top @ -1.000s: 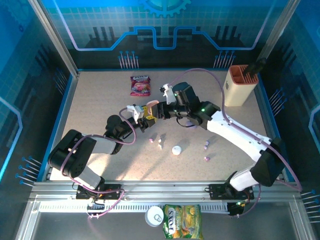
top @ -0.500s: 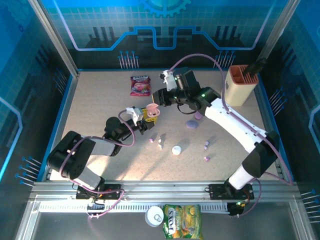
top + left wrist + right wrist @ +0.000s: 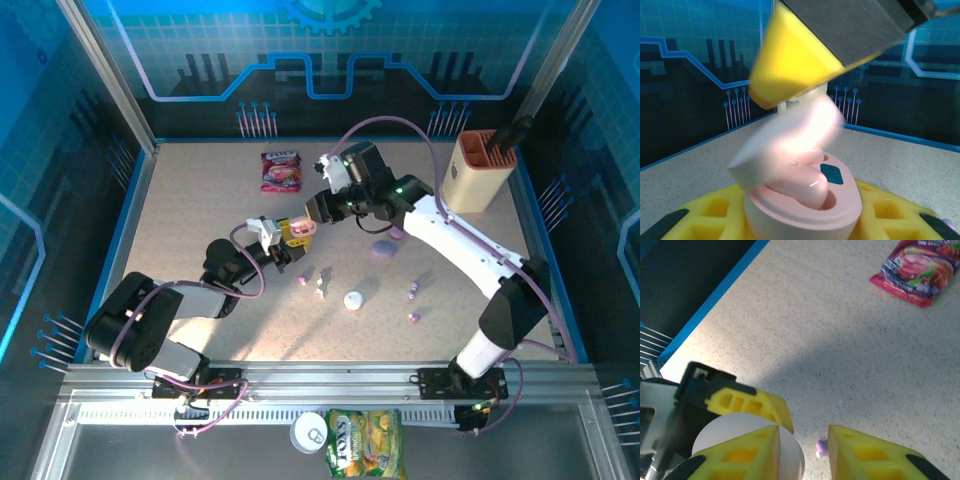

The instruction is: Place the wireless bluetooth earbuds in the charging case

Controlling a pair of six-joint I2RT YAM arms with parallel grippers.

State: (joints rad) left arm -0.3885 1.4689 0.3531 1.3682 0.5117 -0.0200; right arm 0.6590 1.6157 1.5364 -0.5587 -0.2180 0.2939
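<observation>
We see the left end effector (image 3: 287, 234) just off the centre of the bench (image 3: 200, 200), toward 10 o'clock, pinching the pink case (image 3: 303, 228) between its yellow pads (image 3: 720, 207). The case sits upright in that grip with its lid (image 3: 785, 145) swung up and tilted back. The lid is blurred in the left wrist view. Two pink earbuds lie in sockets inside the case.

The right end effector (image 3: 804, 434) hangs over the case, its arm reaching in from 4 o'clock. Its fingers are spread a little, with the lid's edge and some bench showing between them and nothing gripped. One of its yellow fingers (image 3: 790, 70) is right above the raised lid; we cannot tell whether it touches.

Other earbuds lie loose on the bench. A purple earbud (image 3: 302, 281) and a white earbud (image 3: 320, 291) rest near each other at 6 o'clock of the pink case. Two more earbuds (image 3: 411, 292) lie at 4 o'clock, well apart from it.

A purple case (image 3: 383, 249) lies at 3 o'clock of the pink one, and a white case (image 3: 353, 299) at 5 o'clock. A snack packet (image 3: 281, 170) lies flat at 12 o'clock, near the far edge. A beige holder (image 3: 478, 172) stands upright in the far corner at 2 o'clock.
</observation>
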